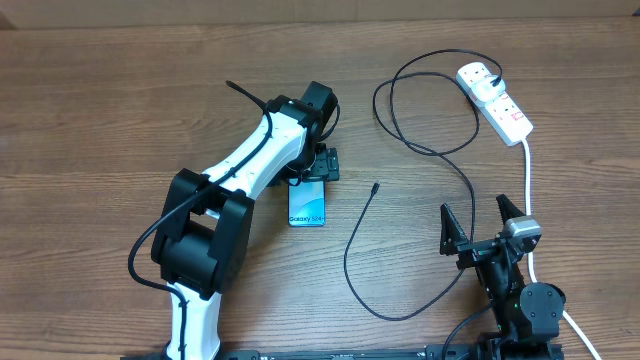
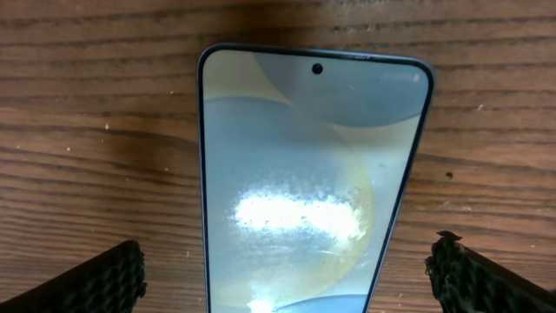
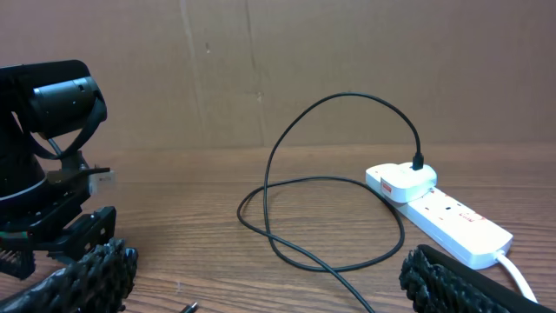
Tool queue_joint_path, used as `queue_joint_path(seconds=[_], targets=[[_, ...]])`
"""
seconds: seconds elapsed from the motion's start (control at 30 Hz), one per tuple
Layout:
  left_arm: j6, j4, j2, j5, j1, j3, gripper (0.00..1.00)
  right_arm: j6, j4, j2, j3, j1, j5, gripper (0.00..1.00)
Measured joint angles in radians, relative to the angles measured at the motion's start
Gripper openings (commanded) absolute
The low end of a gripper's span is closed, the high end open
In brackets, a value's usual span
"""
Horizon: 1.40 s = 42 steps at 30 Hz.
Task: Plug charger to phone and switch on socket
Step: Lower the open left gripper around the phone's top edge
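Observation:
The phone (image 1: pixel 307 205) lies flat on the wooden table, its screen up and its "Galaxy S24" lettering at the near end. My left gripper (image 1: pixel 318 165) hovers open over its far end. In the left wrist view the phone (image 2: pixel 295 174) fills the middle and the left gripper (image 2: pixel 287 261) straddles it, both fingers clear of its sides. The charger cable (image 1: pixel 430 150) loops from the socket (image 1: pixel 497 100) down to its connector tip (image 1: pixel 374 186), which lies loose right of the phone. My right gripper (image 1: pixel 478 222) stands open and empty near the table's front. Its wrist view shows the socket (image 3: pixel 452 222), the cable (image 3: pixel 330 191) and the tip (image 3: pixel 187 306).
The socket's thick white lead (image 1: pixel 529 190) runs down the right side, past the right arm's base (image 1: pixel 520 300). A white adapter (image 3: pixel 401 183) sits in the socket's far outlet. The left arm (image 1: pixel 215 215) stretches across the table's left half. A brown cardboard wall (image 3: pixel 261 69) stands behind.

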Motion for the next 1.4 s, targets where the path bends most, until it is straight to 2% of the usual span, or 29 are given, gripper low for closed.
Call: queue_joint_path(seconds=[1.4], targets=[[0.007, 0.074, 0.0, -0.023, -0.012, -0.068, 1.0, 0.0, 0.0, 0.0, 0.0, 0.0, 0.0, 1.0]])
